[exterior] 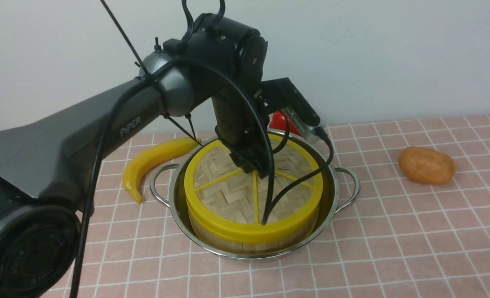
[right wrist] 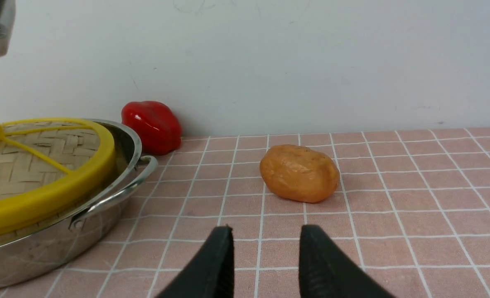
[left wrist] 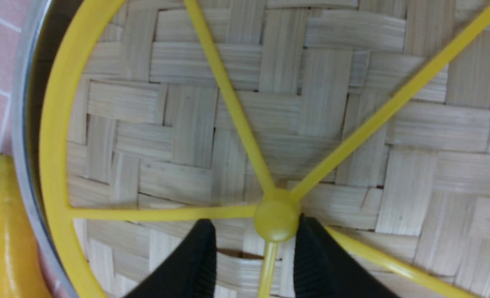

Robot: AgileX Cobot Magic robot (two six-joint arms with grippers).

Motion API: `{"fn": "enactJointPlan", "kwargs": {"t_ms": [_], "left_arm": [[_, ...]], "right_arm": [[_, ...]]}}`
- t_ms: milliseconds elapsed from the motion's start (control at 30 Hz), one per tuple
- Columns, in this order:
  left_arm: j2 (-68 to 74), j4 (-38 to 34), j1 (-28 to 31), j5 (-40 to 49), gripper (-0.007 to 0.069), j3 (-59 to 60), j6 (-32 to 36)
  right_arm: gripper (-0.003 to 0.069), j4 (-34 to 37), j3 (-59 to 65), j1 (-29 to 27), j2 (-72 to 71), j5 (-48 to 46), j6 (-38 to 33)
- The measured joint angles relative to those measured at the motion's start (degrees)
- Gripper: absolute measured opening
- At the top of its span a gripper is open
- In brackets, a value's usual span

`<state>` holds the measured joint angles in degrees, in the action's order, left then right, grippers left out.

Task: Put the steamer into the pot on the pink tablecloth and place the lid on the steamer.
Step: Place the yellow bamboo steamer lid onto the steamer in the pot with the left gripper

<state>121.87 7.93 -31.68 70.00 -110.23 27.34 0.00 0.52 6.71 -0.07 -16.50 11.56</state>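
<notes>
Lid [exterior: 218,182] seated on bamboo steamer [exterior: 245,244] inside steel pot [exterior: 236,257], left jaws [left wrist: 255,256] parted around its centre knob [left wrist: 277,215], right jaws [right wrist: 266,265] parted, gripping nothing.

Glossy metal pot [exterior: 336,198] holds matt woven-bamboo lid [exterior: 218,196].

You have a pink tablecloth [exterior: 418,248] gridded with white lines, and a silver pot [exterior: 331,217]. Your lid [exterior: 224,198] is pale woven bamboo with yellow rim and spokes; the steamer [exterior: 245,247] has a pale wooden wall. You also see a yellow banana [exterior: 147,159], a red pepper [right wrist: 151,126] and an orange-brown lump [exterior: 427,165].
</notes>
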Motion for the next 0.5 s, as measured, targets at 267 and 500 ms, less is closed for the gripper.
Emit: {"fn": "enactJointPlan", "kwargs": {"t_ms": [267, 500], "left_arm": [[0.0, -0.3, 0.1, 0.3, 0.0186, 0.0, -1.6], [-0.3, 0.7, 0.2, 0.3, 0.028, 0.0, -2.9]], "right_arm": [[0.0243, 0.0, 0.0, 0.0, 0.0, 0.0, 0.0], [0.0243, 0.0, 0.0, 0.0, 0.0, 0.0, 0.0]]}}
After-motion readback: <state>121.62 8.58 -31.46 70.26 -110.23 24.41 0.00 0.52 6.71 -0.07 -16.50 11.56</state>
